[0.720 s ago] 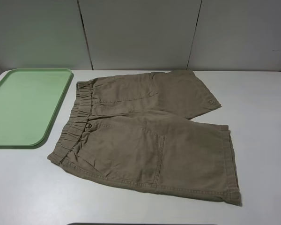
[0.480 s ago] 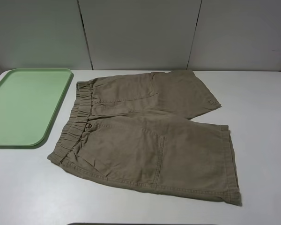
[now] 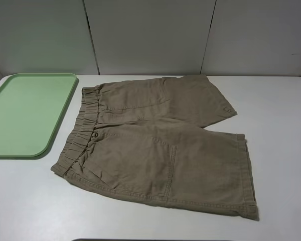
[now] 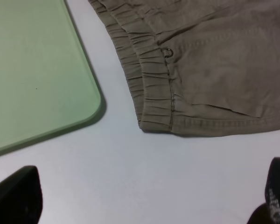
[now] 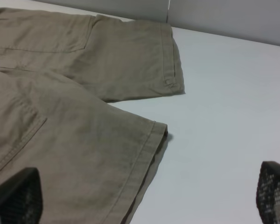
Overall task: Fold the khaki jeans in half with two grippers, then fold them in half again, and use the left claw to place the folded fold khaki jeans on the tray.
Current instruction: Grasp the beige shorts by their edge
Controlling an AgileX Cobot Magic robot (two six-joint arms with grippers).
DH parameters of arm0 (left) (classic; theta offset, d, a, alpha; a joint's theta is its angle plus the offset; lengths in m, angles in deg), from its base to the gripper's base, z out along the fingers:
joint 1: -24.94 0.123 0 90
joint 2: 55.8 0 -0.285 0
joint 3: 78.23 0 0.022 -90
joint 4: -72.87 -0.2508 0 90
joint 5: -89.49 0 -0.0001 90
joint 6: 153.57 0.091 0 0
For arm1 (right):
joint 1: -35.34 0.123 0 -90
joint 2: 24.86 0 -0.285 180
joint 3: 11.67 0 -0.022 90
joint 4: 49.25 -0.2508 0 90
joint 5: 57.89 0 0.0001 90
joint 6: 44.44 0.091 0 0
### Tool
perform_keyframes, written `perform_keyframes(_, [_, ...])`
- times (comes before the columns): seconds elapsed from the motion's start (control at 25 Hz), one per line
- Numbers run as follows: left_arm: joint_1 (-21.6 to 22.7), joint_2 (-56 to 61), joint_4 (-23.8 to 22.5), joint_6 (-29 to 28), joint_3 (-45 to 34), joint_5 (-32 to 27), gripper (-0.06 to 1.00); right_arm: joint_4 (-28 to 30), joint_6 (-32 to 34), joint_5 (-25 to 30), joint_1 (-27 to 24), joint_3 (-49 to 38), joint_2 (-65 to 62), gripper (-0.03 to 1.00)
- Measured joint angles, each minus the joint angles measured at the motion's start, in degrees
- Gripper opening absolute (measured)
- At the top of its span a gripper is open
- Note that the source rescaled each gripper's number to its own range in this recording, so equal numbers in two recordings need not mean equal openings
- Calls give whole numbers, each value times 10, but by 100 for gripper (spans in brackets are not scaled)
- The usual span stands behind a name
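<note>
The khaki jeans (image 3: 160,145) are knee-length shorts lying flat and unfolded on the white table, waistband toward the left, both legs toward the right. The light-green tray (image 3: 25,113) lies at the far left, beside the waistband, with nothing on it. Neither arm shows in the high view. In the left wrist view my left gripper (image 4: 144,200) is open, its black fingers (image 4: 16,196) wide apart above bare table, short of the waistband corner (image 4: 156,119) and the tray (image 4: 37,79). In the right wrist view my right gripper (image 5: 144,196) is open near the leg hems (image 5: 149,140).
The white table (image 3: 281,125) has bare surface to the right of and in front of the shorts. A pale panelled wall (image 3: 150,35) stands behind the table's back edge. A dark edge (image 3: 140,240) shows at the bottom of the high view.
</note>
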Motion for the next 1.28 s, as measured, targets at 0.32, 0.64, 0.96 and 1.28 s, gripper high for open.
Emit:
perform_keyframes(0.32, [0, 0, 0, 0, 0, 0, 95, 0, 0, 0, 0, 0, 0, 100])
perform_keyframes(0.64, [0, 0, 0, 0, 0, 0, 95, 0, 0, 0, 0, 0, 0, 100])
perform_keyframes(0.96, [0, 0, -1, 0, 0, 0, 95, 0, 0, 0, 0, 0, 0, 100])
perform_keyframes(1.28, [0, 0, -1, 0, 0, 0, 95, 0, 0, 0, 0, 0, 0, 100])
